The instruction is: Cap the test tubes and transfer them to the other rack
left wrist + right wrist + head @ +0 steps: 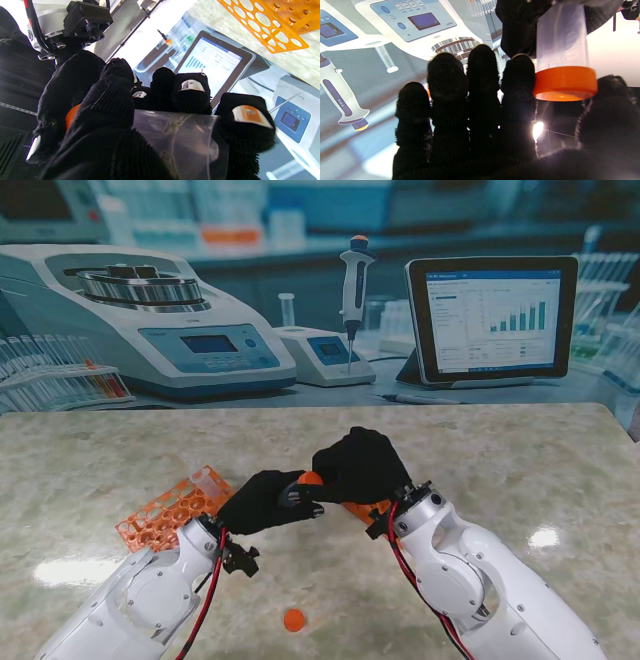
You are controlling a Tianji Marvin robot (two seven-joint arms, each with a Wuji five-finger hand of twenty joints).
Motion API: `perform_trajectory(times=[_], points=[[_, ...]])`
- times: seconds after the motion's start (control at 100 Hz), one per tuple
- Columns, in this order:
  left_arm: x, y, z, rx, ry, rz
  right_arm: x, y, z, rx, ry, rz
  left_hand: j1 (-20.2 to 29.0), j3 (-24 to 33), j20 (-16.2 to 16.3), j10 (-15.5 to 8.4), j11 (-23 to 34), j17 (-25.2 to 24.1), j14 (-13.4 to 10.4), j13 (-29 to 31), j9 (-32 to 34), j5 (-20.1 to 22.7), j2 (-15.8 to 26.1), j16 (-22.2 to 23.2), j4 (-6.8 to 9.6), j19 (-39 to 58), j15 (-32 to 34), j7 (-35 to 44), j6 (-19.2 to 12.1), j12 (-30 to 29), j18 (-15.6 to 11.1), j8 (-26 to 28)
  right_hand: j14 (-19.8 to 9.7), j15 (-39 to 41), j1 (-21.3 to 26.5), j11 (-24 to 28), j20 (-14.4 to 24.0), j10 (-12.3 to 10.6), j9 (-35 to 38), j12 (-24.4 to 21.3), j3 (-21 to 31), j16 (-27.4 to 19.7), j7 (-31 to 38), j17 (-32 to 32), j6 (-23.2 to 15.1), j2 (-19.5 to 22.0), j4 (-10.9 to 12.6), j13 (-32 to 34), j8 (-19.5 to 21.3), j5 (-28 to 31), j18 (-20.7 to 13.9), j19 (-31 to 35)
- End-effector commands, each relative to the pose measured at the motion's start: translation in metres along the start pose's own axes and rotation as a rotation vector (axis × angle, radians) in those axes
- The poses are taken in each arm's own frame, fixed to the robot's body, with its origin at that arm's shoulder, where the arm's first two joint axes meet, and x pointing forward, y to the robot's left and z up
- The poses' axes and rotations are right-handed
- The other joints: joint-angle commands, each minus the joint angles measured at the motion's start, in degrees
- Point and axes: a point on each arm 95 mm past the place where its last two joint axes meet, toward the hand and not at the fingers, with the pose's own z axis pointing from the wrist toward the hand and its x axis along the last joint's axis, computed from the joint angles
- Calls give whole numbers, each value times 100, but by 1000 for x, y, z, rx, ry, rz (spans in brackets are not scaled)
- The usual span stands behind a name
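Stand view: the left robot hand (pixel 262 500) clasped a clear test tube (pixel 175 140); the right robot hand (pixel 360 465) pinched its orange cap (pixel 565 83) above the tabletop (pixel 520 470).

No writing can be read anywhere: the tablet screen (pixel 491 317) shows only bar charts and blurred lines, and the finger labels (pixel 191 85) are too small.

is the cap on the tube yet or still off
On, though how tightly is unclear. In the right wrist view the orange cap sits over the end of the clear tube, which the left hand holds; the right hand grips the cap.
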Motion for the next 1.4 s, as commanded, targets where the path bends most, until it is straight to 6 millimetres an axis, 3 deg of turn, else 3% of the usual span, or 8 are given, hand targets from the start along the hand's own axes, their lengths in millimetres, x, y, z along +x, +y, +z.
perform_trajectory(times=[0.0,0.27,0.41,0.5,0.72,0.75,0.87,1.39], points=[[5,2,2,-7,18,-4,-2,-4,1,10,-22,2,219,11,40,-307,8,168,-149,73,34,161,229,36,29,524,66,258,24,150,-271,221,0,214,455,231,93,-248,223,32,643,-23,521,53,-854,648,291,117,51,470,-15,231],[5,2,2,-7,18,-3,-6,-6,7,7,-55,37,214,11,40,-309,8,168,-149,73,37,159,229,36,29,524,66,258,21,149,-271,220,243,420,217,461,128,-28,216,-184,89,-154,1090,28,-806,1280,305,93,-471,507,138,318],[6,2,2,-6,19,-2,-8,-5,6,7,-77,54,219,15,40,-308,8,168,-149,73,38,163,231,36,30,524,66,259,25,148,-271,219,357,42,34,-96,169,136,203,-369,-353,-245,454,-163,-584,1809,334,70,-843,445,208,271],[6,2,2,-5,19,-2,-9,-4,3,-2,-91,58,217,14,40,-315,7,168,-149,73,40,160,228,36,29,524,66,258,25,148,-271,219,375,-594,228,-691,191,312,-124,-294,-705,-193,-385,-261,-398,1939,395,9,-873,-129,186,224],[6,2,2,-3,19,0,-10,2,-8,-46,-75,33,217,15,40,-312,5,168,-149,73,37,162,224,36,29,524,66,259,21,147,-271,218,41,-1152,594,-1247,30,234,-1045,-419,-496,-32,-1683,441,-210,1155,445,-476,-1235,-1723,-409,407],[6,2,2,-3,18,0,-10,3,-10,-52,-69,32,215,14,40,-311,5,168,-149,73,38,165,223,36,28,524,66,260,21,147,-271,218,14,-1340,295,-1287,-114,259,-1152,-465,211,157,-1801,443,-181,870,372,-513,-1319,-1903,-445,421],[6,2,2,-3,18,0,-4,2,-18,-71,-42,51,217,16,40,-308,6,168,-149,73,40,165,222,36,29,524,66,261,20,147,-271,218,-14,-1549,106,-1453,-132,229,-1497,-551,796,31,-2097,343,-86,324,294,-710,-1496,-2360,-493,187],[7,3,2,-5,23,-4,20,-13,-33,-47,72,12,218,20,40,-301,4,166,-149,73,35,162,215,36,27,524,66,256,25,149,-271,215,-203,-1927,463,-1603,-365,86,-1768,-717,1649,-114,-2278,234,-130,-1043,228,-726,-1856,-2628,-417,-567]])
